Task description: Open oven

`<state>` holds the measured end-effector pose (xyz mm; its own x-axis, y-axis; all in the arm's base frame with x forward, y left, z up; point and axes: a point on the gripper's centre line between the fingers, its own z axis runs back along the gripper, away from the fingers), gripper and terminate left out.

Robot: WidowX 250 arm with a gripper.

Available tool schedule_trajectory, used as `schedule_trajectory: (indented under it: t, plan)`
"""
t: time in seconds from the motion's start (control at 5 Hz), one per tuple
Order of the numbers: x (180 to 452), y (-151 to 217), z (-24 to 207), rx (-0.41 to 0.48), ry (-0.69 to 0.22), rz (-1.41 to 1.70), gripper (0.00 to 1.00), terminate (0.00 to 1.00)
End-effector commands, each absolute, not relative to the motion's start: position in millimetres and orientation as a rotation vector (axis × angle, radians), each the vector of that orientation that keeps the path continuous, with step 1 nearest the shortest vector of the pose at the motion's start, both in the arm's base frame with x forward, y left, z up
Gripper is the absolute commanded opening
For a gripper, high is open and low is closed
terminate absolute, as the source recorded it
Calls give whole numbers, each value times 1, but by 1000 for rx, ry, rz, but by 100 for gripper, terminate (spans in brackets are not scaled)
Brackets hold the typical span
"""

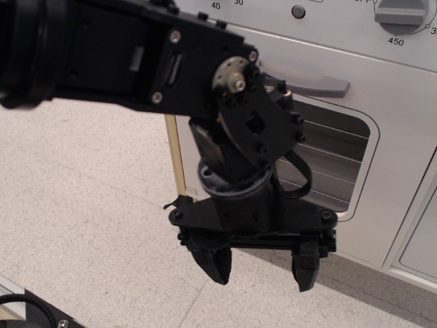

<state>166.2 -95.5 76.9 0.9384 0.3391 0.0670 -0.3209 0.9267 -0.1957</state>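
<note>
A: Quick, nearest thing first.

B: My gripper point(263, 268). Black, pointing down, low in the middle of the view. Fingers point(217, 263) spread apart with a clear gap between the tips, pale floor showing through it. Nothing held, nothing between them.

A: Touching anything?

B: Can't see contact. Tips hang above the speckled white floor point(82, 205), in front of the oven's lower edge.

A: Above the gripper?

B: Wrist and black arm point(123, 61), coming in from the upper left and bending down. A black cable point(302, 179) loops off the wrist's right side.

A: Oven location?

B: The oven point(403, 171) is behind me, filling the right and top of the view, silver-white. Door looks shut, flat against the body. Its window point(338, 160) has rounded corners with thin lines across it, partly hidden by my wrist.

A: Handle?

B: Grey bar handle point(317, 85), above the window, just right of my wrist joint. My fingers are well below it.

A: Farthest?

B: Dial panel along the top: grey dial point(403, 15) at upper right, numbers 450, 40 and 30 readable, a small dark button point(298, 11). A thin wooden strip point(175, 157) stands at the oven's left edge. Recessed panel point(420, 236) at far lower right.
</note>
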Motion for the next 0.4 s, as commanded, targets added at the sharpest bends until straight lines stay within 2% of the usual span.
schedule_trajectory:
  t: [0.0,0.2]
  plan:
    - [166,-96,77,-184,-100,339,100,0]
    - [192,-89,81,-235,-174,545,100,0]
